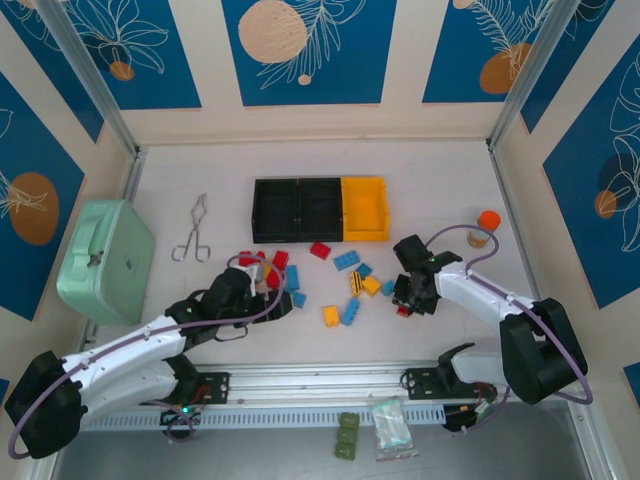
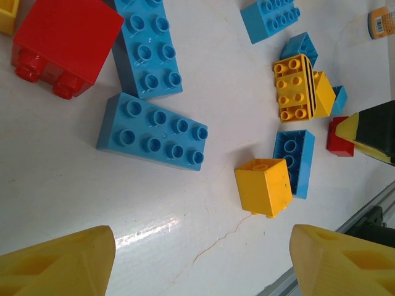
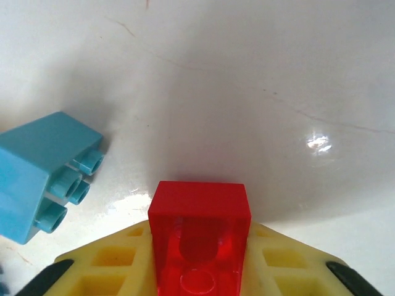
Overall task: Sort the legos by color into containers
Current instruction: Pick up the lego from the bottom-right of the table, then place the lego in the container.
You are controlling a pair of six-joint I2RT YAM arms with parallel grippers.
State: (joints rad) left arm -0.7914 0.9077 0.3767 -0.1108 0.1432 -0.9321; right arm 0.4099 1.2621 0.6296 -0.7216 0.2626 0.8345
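While in pincer, lego hollow-side camera-ward

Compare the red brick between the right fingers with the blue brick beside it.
The red brick sits between the fingers of the right gripper; the blue brick lies free on the table, apart from it. The blue brick lies on its side, studs pointing sideways; the red brick shows no studs here. Both are small plastic bricks.

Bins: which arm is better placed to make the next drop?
Right. The right gripper is closed on a red brick, ready to carry to the bins. The left gripper hangs open above loose bricks, holding nothing.
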